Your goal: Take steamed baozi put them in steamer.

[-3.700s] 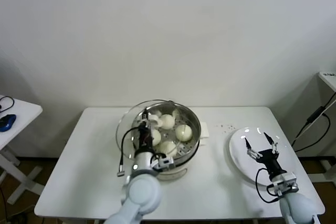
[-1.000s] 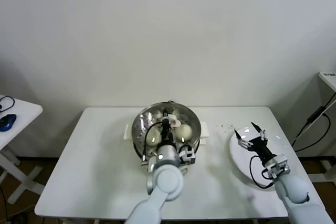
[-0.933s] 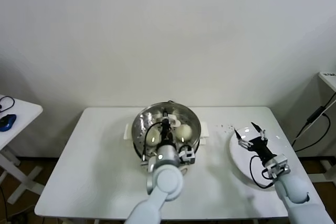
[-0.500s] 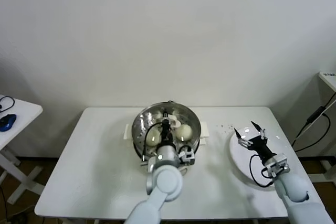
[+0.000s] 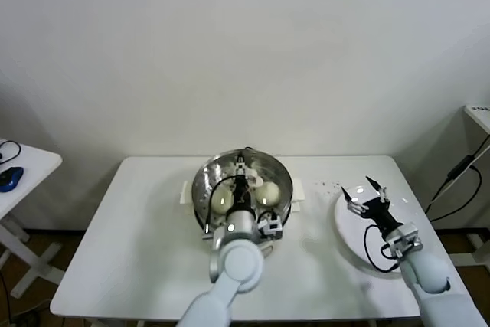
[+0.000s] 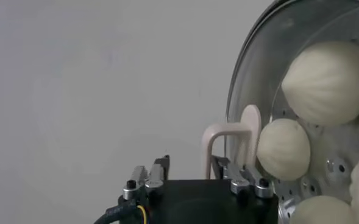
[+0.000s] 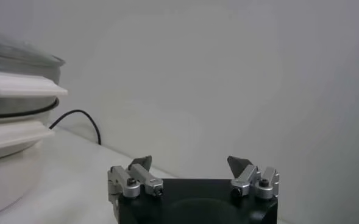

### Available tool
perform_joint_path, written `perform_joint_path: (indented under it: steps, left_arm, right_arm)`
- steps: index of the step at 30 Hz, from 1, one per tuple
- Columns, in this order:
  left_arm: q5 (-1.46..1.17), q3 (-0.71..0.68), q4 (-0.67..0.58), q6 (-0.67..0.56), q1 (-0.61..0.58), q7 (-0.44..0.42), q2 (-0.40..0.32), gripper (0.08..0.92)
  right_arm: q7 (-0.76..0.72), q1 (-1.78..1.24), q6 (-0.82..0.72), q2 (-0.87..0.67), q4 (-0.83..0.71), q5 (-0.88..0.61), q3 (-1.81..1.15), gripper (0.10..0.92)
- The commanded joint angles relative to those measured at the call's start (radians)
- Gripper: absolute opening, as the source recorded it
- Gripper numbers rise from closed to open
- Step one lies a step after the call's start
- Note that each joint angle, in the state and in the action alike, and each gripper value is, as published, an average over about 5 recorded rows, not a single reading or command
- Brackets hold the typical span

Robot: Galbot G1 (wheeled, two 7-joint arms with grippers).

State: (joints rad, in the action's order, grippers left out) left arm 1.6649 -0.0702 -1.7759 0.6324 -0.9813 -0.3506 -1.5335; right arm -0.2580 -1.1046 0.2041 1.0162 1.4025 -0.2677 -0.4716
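Observation:
The steamer stands at the table's middle with its glass lid lying over it. Several cream-white baozi lie inside, and through the glass I also see them in the left wrist view. My left gripper hangs over the pot's middle. In its wrist view it is open, and the lid's white handle stands just past one fingertip. My right gripper is open and empty above the white plate; its wrist view shows nothing between the fingers.
The steamer's white base shows far off in the right wrist view. A small side table with a blue mouse stands at the far left. A black cable hangs off the table's right. Dark crumbs lie near the plate.
Since 3.7 s ago the lid has gone from tilted at the pot's left to lying over it. The left arm moved to the pot's middle. The right gripper rose slightly.

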Motion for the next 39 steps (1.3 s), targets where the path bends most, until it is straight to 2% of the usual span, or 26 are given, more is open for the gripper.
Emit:
perform_joint_path:
  steps: [1, 8, 12, 23, 32, 39]
  left_arm:
    - [-0.009, 0.004, -0.051, -0.013, -0.019, -0.007, 0.018, 0.510]
    - [-0.023, 0.009, -0.094, -0.028, -0.035, -0.008, 0.035, 0.718]
    - [-0.035, 0.010, -0.119, -0.037, -0.052, -0.010, 0.044, 0.804]
    - [-0.076, 0.015, -0.216, -0.056, -0.106, -0.020, 0.078, 0.823]
    - [-0.156, 0.050, -0.315, -0.075, -0.197, -0.024, 0.137, 0.823]
    - [-0.296, 0.149, -0.393, -0.092, -0.291, 0.034, 0.209, 0.823]
  right_arm:
    - [-0.008, 0.003, 0.001, 0.002, -0.005, 0.005, 0.002, 0.823]
    - [-0.008, 0.009, 0.001, 0.005, -0.011, 0.007, 0.004, 0.823]
    - [-0.008, 0.013, 0.001, 0.006, -0.016, 0.011, 0.008, 0.823]
    - [-0.008, 0.019, -0.004, 0.013, -0.019, 0.019, 0.018, 0.823]
    - [-0.013, 0.018, -0.019, 0.012, -0.013, 0.020, 0.018, 0.823]
    - [-0.014, 0.003, -0.020, 0.017, -0.003, -0.006, 0.002, 0.823]
